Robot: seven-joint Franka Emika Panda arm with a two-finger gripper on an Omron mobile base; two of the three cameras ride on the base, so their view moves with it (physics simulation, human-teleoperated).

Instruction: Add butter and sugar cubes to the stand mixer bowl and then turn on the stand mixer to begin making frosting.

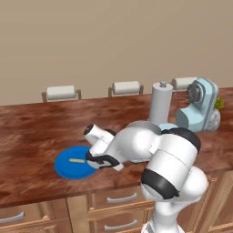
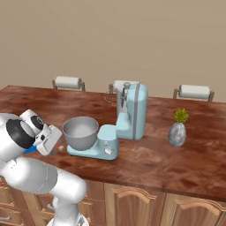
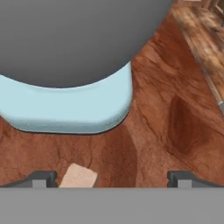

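Left view shows butter (image 1: 77, 160); hand view, wide jaws, probably sugar cube (image 3: 78, 176).

Arm folded low, elbow up front; wrist bent down; gripper (image 3: 111, 178) wide open, sugar cube btwn fingertips (image 3: 42, 178).

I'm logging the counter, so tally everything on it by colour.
Blue: 2, round flat blue plate, light-blue stand mixer
Grey: 3, shiny metal bowl, tall grey cylinder, grey plant vase
Yellow: 1, butter stick
White: 1, sugar cube
Total: 7
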